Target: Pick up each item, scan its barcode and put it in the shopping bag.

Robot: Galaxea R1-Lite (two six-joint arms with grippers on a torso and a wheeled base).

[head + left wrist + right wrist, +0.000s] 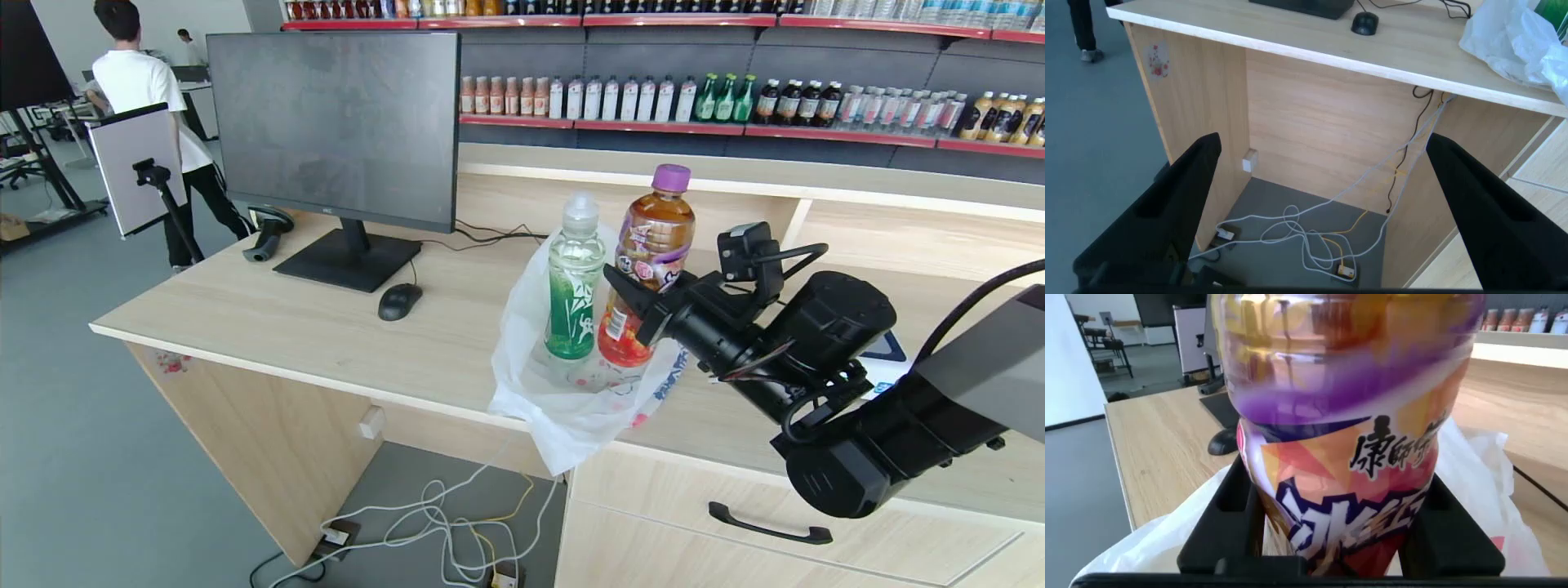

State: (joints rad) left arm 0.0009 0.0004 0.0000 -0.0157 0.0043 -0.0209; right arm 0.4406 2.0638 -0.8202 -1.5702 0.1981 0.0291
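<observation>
**Setting the tea bottle down in the shopping bag**

Pinches the purple-capped tea bottle [655,237] at its lower label with the right pincer [633,314], upright, at the open mouth of the white shopping bag [563,400]. Holds it just beside the green bottle [574,286] standing inside the bag; touching or a hair apart, cannot tell. Seems to have the base still a little above the bag's folds, in plain view. Hangs the left pincer [1319,163] spread wide and unladen, well away from the bag and below the tabletop [326,327], over loose cables on the floor.

Looks like the bagging step. To do it well:

- Lower straight down until the base rests firmly on the tabletop through the plastic.
- Keep the bottle vertical and avoid nudging the tall green bottle over.
- Place the base toward the bag's rear side, away from the fold drooping over the tabletop edge.
- Spread the pincer only once the weight is settled.
- Back out level, without snagging the thin plastic.
</observation>
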